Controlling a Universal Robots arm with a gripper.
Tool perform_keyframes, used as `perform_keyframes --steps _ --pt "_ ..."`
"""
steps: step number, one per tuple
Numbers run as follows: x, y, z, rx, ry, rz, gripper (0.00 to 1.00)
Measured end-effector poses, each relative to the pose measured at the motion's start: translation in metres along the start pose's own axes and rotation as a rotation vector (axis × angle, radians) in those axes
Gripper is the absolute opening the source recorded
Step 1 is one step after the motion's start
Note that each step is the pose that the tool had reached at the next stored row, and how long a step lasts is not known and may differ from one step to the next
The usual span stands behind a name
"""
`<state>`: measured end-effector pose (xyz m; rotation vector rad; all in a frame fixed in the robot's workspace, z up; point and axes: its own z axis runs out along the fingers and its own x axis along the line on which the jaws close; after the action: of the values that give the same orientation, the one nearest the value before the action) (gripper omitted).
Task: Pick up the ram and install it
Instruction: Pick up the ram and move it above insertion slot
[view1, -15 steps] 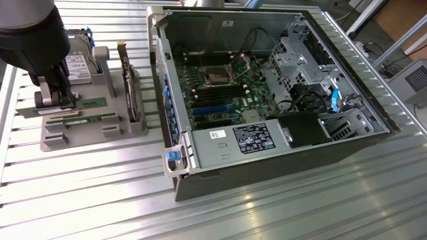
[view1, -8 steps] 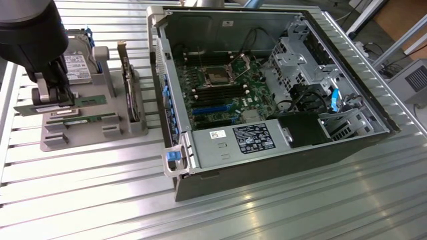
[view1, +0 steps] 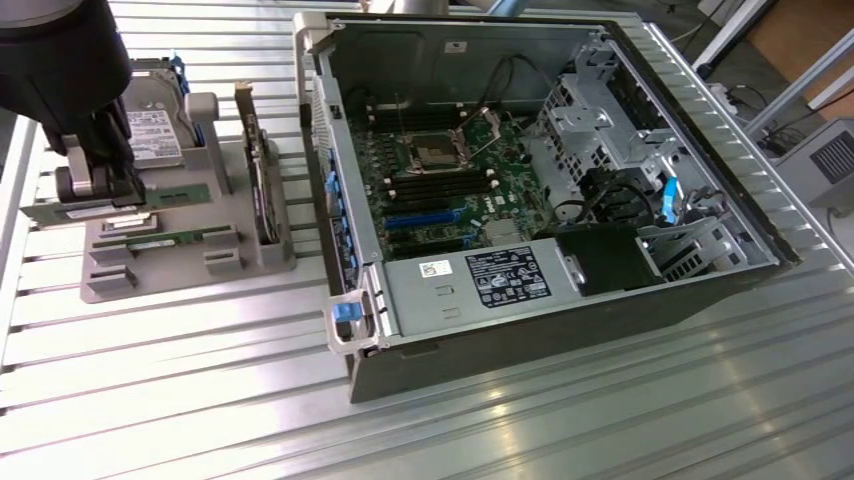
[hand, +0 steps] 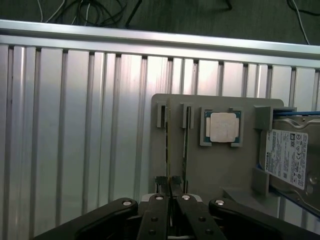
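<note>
Pick-up step: the pincer is pinching the ram at the grey holder; installing likely demands lining it squarely with a motherboard slot.

the hand, clamped on the ram, stood over the grey holder, with the hard drive close on the far side and the upright expansion card just beside, toward the case. the case's side wall rose between holder and motherboard. the memory slots lay open from above; cables and the drive cage crowded the exterior view's right. the near desk lay bare.
</note>
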<state>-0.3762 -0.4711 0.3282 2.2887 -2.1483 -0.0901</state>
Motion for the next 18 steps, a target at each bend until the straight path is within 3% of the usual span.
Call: perform_keyframes --steps 18 --pt "-0.001 0.0008 -0.0197 -0.0001 0.0001 0.0 0.12"
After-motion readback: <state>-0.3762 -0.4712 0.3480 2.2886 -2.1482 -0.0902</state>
